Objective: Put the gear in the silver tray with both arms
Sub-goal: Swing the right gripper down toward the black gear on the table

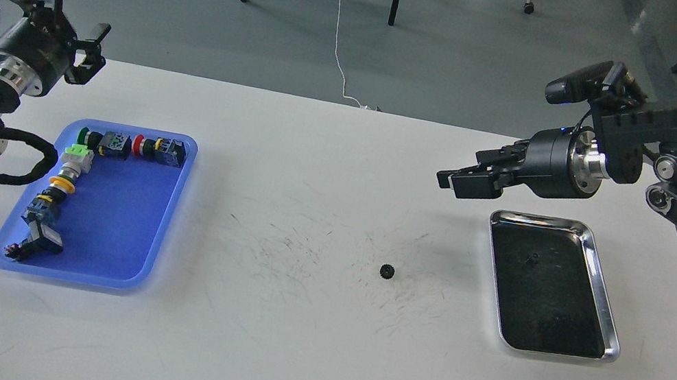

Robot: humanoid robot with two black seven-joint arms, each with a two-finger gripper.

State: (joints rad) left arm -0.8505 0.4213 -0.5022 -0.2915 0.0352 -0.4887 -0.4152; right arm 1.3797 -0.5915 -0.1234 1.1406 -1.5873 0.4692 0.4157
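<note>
A small black gear [387,270] lies on the white table, a little right of centre. The silver tray [606,301] stands to its right, with a tiny dark part [533,258] on its dark bottom. My right gripper [465,174] hangs above the table just left of the tray's far corner and beyond the gear. It points left, and its fingers stand apart and empty. My left gripper [68,6] is raised over the table's far left corner, open and empty, far from the gear.
A blue plastic tray [115,234] at the left holds several push-button switches [110,144] along its far and left sides. The table surface [283,347] around the gear is scuffed with dark marks. Chair legs and cables are on the floor beyond the table.
</note>
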